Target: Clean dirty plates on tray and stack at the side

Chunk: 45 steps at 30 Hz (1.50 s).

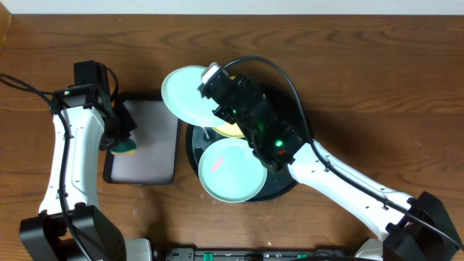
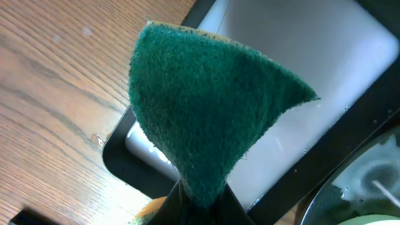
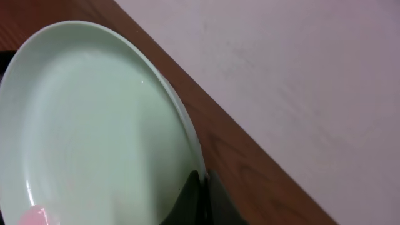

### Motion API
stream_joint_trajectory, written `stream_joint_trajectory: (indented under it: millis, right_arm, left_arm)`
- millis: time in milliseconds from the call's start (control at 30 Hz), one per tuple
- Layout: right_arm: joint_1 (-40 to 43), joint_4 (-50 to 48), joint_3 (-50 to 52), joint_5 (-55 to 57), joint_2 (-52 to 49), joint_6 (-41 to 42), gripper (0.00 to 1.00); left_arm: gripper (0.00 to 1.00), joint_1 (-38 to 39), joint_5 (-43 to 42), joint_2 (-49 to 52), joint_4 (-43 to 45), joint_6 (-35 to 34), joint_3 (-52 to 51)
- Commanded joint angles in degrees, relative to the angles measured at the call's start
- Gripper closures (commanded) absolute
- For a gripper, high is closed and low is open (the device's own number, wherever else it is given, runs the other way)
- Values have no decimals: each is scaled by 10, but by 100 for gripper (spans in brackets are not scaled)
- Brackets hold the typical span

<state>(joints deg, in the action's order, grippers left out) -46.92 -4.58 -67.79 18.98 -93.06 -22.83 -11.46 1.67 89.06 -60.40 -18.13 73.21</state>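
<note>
Clamped by the rim in right gripper (image 1: pixel 209 78) — mint plate (image 1: pixel 183 94), raised and tilted past tray's (image 1: pixel 193 143) left edge, likely offered for wiping. Pinched in left gripper (image 1: pixel 122 139) — sponge (image 2: pixel 206 106), above small tray (image 1: pixel 150 145).

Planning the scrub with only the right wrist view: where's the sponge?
Observer: The left gripper is shut on the sponge, over the rectangular tray, at its left edge.
Operator: What's on the round tray?
Observer: A mint plate with a pink smear at the front, and a yellow plate partly hidden under the arm.
Operator: Is my plate over that tray?
Observer: Only partly; it overhangs the far-left rim, above the table.
</note>
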Motion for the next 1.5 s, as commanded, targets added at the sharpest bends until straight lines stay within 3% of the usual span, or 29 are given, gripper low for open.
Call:
stream_joint_trajectory:
  millis: [0, 733, 867, 1000, 1100, 1333, 1467]
  right_arm:
    - [-12, -4, -7, 41, 8, -47, 99]
    - [-25, -8, -7, 57, 8, -69, 99]
    - [-31, -30, -7, 151, 8, -107, 99]
    - [-39, -30, -7, 140, 8, -109, 99]
    - [-41, -36, -7, 193, 8, -131, 98]
    - [-45, -9, -7, 160, 8, 17, 99]
    - [-37, 44, -7, 158, 8, 180, 99]
  left_arm:
    - [93, 0, 3, -1, -1, 3, -4]
    - [92, 0, 3, -1, -1, 3, -4]
    - [93, 0, 3, -1, -2, 3, -4]
    - [92, 0, 3, -1, -2, 3, -4]
    - [93, 0, 3, -1, -3, 3, -4]
    - [93, 0, 3, -1, -4, 3, -4]
    - [93, 0, 3, -1, -4, 3, -4]
